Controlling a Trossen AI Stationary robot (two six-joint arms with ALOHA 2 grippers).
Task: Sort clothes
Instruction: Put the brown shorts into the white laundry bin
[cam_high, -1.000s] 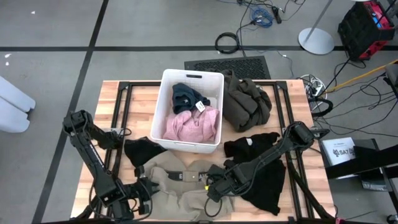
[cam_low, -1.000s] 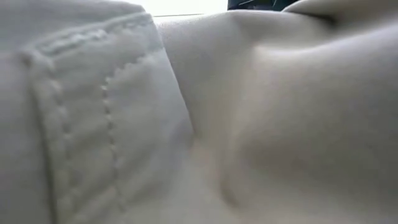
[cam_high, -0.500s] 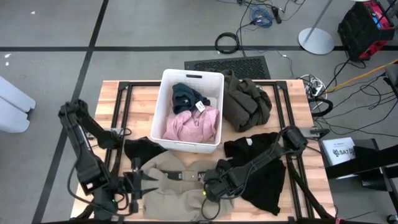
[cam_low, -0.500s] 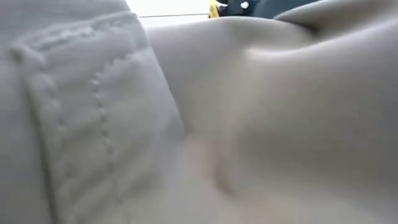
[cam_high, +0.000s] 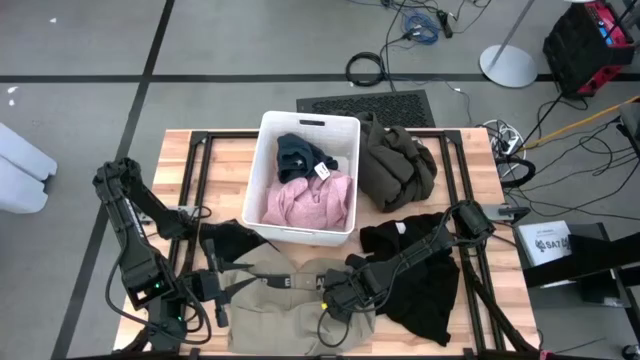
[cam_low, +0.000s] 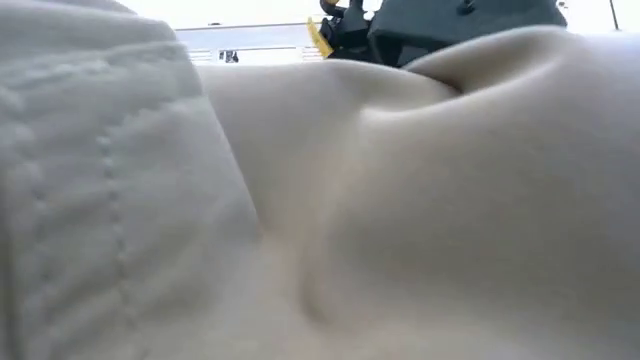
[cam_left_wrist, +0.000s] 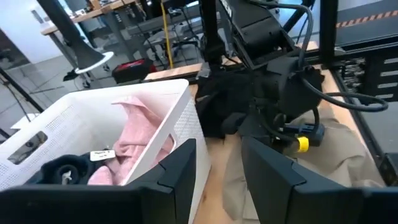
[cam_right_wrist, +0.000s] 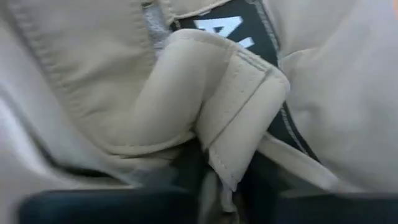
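A tan-beige garment (cam_high: 290, 305) lies spread at the table's near edge and fills the low view (cam_low: 400, 220). My right gripper (cam_high: 335, 295) is low over its middle, shut on a fold of its waistband (cam_right_wrist: 236, 93). My left gripper (cam_high: 215, 285) is open and empty, raised beside the garment's left edge; its wrist view shows the gap between its fingers (cam_left_wrist: 224, 180). A white bin (cam_high: 268, 150) holds a pink garment (cam_high: 310, 200) and a dark teal one (cam_high: 295, 152). An olive-brown garment (cam_high: 395, 165) lies right of the bin. Black garments (cam_high: 425, 280) lie at the right. My right gripper pinches a folded-over piece of the tan garment's waistband (cam_right_wrist: 214, 152) between its two fingers, several layers thick. It comes from the table's right, slanting down. The fold bulges up in front of the fingers, and the rest of the garment lies on the table.
A small black garment (cam_high: 230, 240) lies left of the bin's near corner. Black frame rails (cam_high: 195, 180) run across the wooden tabletop. The bin also shows in the left wrist view (cam_left_wrist: 93, 118), with my right arm (cam_left_wrist: 280, 81) beyond it.
My left gripper has risen away from the tan garment. My right gripper has moved down a little onto the tan cloth, which has shifted in the low view.
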